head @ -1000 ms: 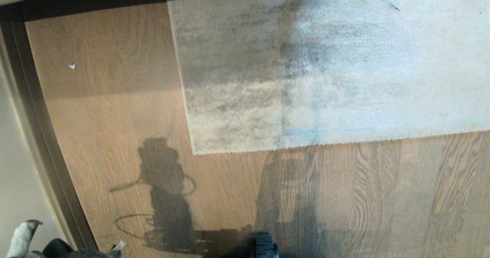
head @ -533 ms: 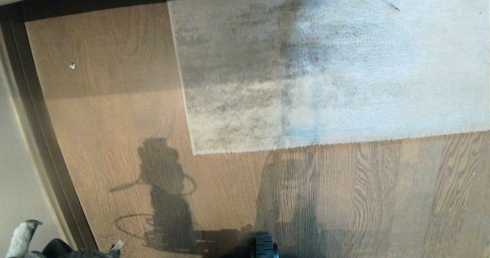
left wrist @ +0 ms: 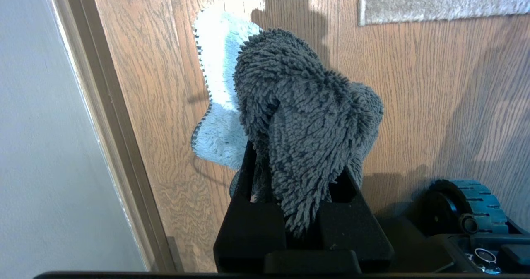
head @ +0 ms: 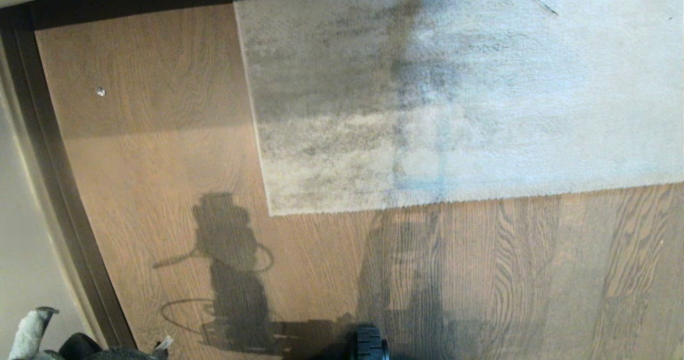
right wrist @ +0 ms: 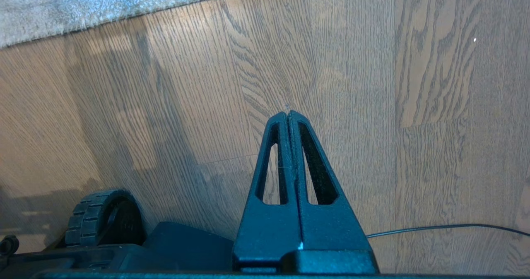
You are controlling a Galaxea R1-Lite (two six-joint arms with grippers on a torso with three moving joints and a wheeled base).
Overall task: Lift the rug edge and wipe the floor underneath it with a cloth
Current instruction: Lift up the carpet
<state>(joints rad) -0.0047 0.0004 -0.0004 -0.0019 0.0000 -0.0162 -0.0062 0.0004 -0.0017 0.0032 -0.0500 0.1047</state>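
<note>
The cloth [left wrist: 306, 117] is clamped by the left gripper [left wrist: 296, 175], whose fingertips are hidden beneath it. The right gripper [right wrist: 288, 114] is pressed shut, empty. The rug edge [head: 427, 202] is cut off at the head view's right.

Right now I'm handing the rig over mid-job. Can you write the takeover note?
Left gripper: shut on the cloth, held above the floor near the skirting strip, low at the head view's left corner.
Right gripper: shut, empty, over bare floor short of the rug.
Rug edge: lies flat on the floor ahead, corner toward the robot's left.
Done: cloth is in the gripper.
Left: lift the rug edge with the right gripper, wipe the floor underneath with the cloth, lay the rug back.
</note>
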